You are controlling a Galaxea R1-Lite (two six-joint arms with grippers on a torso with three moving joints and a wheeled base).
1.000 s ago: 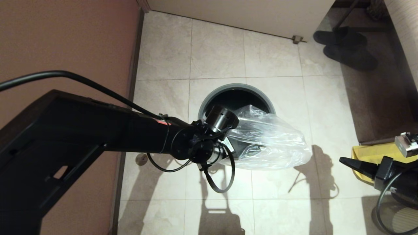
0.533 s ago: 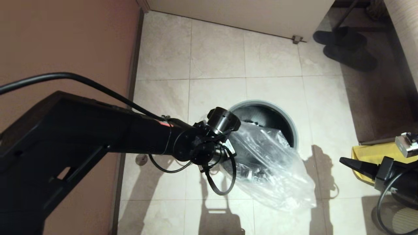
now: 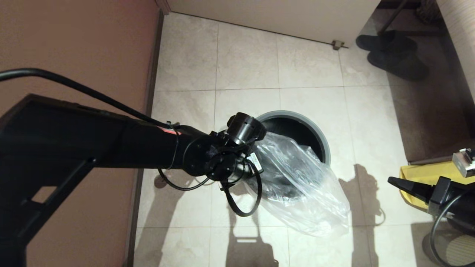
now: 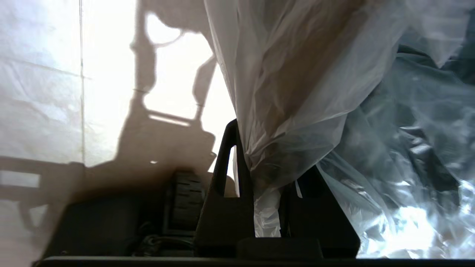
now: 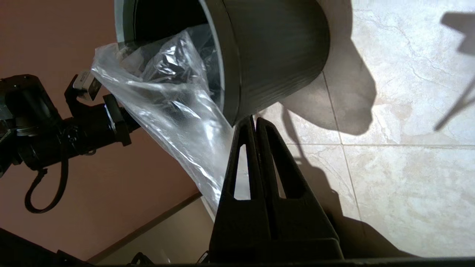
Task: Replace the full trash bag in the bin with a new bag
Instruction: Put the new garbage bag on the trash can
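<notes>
new bag (image 4: 297, 111) pinched in left end effector (image 4: 265, 174)

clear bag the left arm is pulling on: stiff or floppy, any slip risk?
Likely very floppy: the new bag drapes in crinkled folds over the bin rim. Probably very light, since a thin bunched edge in the left end effector carries it. Slip looks possible: the film is glossy, and only a narrow pinch sits between the fingers.

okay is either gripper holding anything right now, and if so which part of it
The left gripper is shut on the new bag, pinching a gathered bunch of its film. The right gripper is shut and holds nothing.
</notes>
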